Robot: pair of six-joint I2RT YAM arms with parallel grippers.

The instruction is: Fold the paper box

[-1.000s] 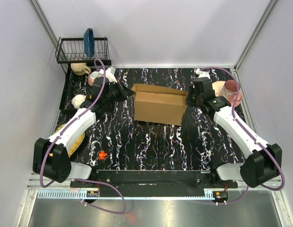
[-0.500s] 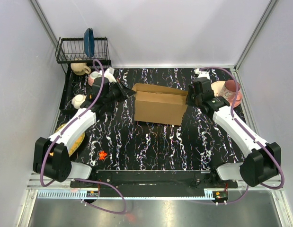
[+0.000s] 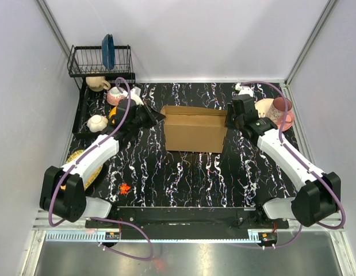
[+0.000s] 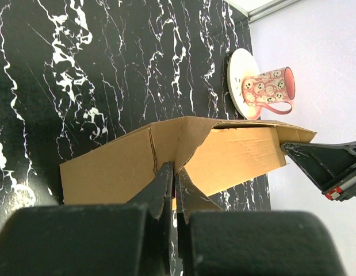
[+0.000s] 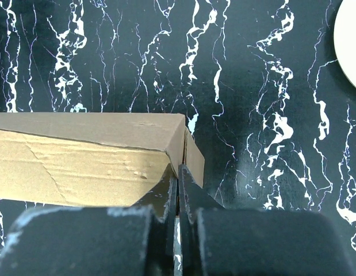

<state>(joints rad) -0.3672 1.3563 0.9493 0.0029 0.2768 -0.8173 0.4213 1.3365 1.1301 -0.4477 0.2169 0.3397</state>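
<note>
The paper box (image 3: 195,129), plain brown cardboard, stands half-formed in the middle of the black marbled table, its long side facing the arms. My left gripper (image 3: 159,117) is at its left end, shut on a cardboard flap edge (image 4: 183,138) that runs between the fingertips (image 4: 166,172). At the right end my right gripper (image 3: 228,119) is shut on the box's end wall (image 5: 192,155), with the fingertips (image 5: 169,181) pinching the corner. The right wrist view shows the box's inner face (image 5: 80,167) to the left of the fingers.
A wire dish rack (image 3: 100,60) with a blue plate (image 3: 108,50) stands at the back left. Three cups (image 3: 115,96) sit below it and a yellow plate (image 3: 85,167) lies by the left arm. A pink mug (image 3: 279,111) on a plate sits back right. A small orange scrap (image 3: 124,188) lies near front.
The box has swung from skewed to square with the table and its open top looks narrower. My left gripper has moved down a little with the flap, uncovering more of the cups behind it.
</note>
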